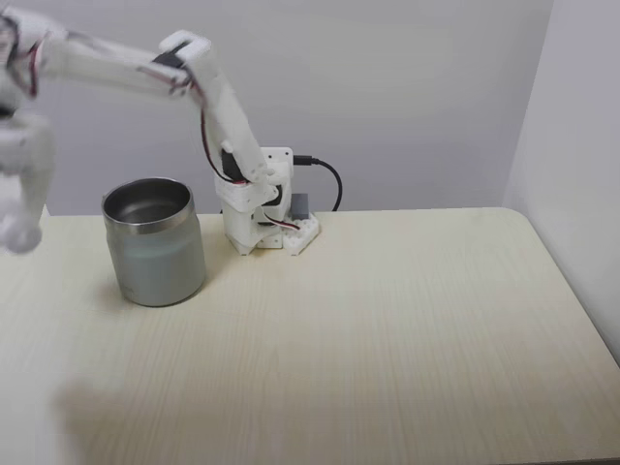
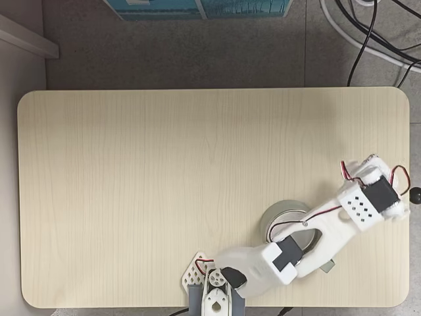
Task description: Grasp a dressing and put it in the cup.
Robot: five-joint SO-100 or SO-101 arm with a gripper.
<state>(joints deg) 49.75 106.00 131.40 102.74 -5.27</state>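
The table (image 2: 164,197) spreads pale and woody beneath the arm (image 2: 316,240), which reaches out from its base (image 1: 271,218) at the table's near edge in the top-down fixed view and crosses above the cup (image 2: 279,214). In the side-on fixed view the cup (image 1: 155,242) stands upright just beside the base, below the arm's long link, steel rim shining. The gripper (image 1: 19,208) hangs blurred at that view's left edge, beyond the cup and higher than the tabletop. A white rounded lump sits at its tip, possibly the dressing, but I cannot tell for sure. Whether the jaws stand wide or narrow, I cannot tell either.
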